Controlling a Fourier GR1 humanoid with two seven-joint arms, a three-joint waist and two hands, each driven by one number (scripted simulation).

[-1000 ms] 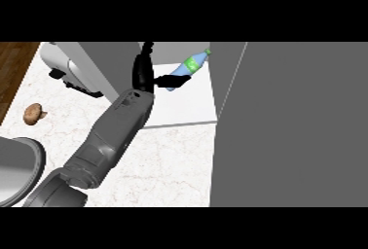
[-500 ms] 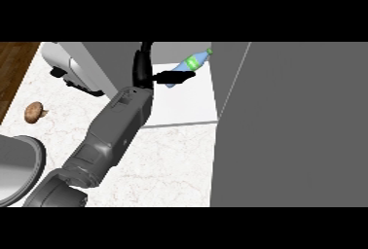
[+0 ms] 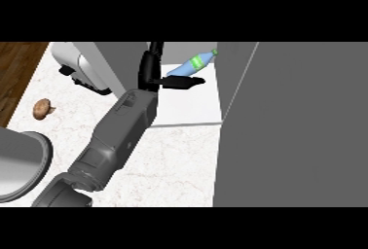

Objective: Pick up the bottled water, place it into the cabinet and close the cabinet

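The hand (image 3: 159, 78) is open, thumb just beneath the tilted bottled water (image 3: 191, 66).

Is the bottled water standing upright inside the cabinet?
No, the clear blue green-labelled water bottle lies tilted on the white cabinet shelf beside the black hand.

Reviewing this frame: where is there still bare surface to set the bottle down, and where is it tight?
Bare white cabinet floor lies below the hand, bordered by the forearm and the grey cabinet door. The marble counter in front is also free. It is tight at the back, where the bottled water lies tilted beside the hand and the door's edge.
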